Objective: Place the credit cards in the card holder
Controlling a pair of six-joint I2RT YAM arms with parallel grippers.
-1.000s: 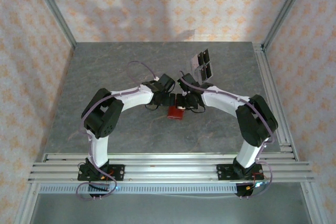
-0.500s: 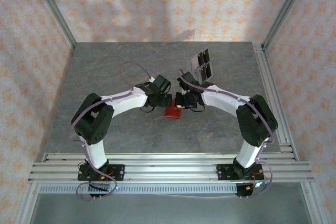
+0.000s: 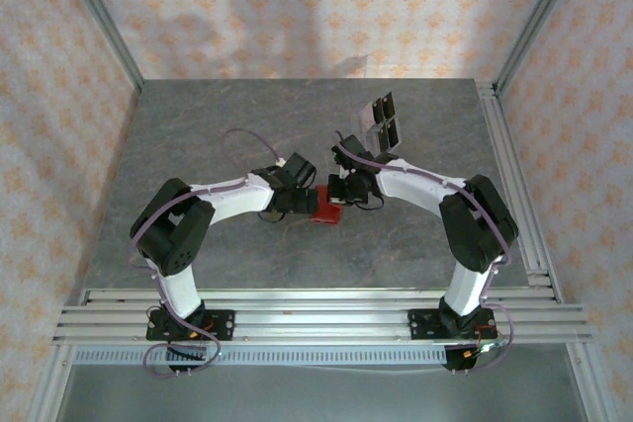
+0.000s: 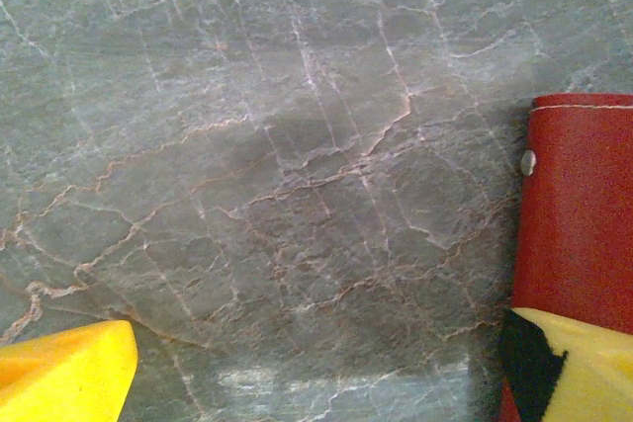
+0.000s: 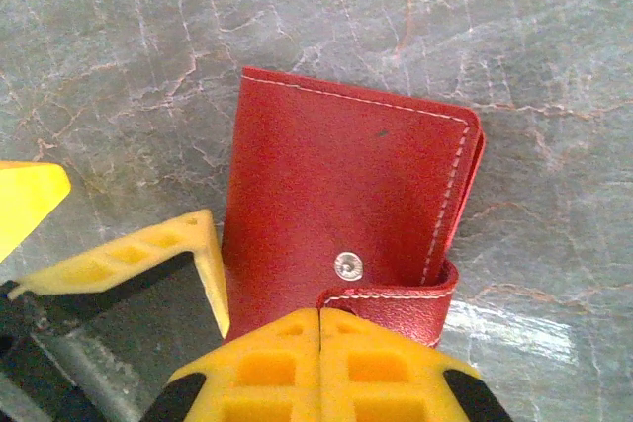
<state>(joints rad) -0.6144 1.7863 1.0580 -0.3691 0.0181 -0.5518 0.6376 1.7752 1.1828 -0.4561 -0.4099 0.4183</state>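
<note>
Top external: red card holder [image 3: 324,212] lies folded on the worktop [image 3: 198,145], between left tool [image 3: 305,201] and right tool [image 3: 340,196]. Left wrist: left tool gapes wide, one fingertip [image 4: 579,363] over the holder's edge. A nudge could skid it away! Right wrist: right tool closed, tips at the clasp strap [image 5: 396,298]. Thin leather might slip free.
</note>
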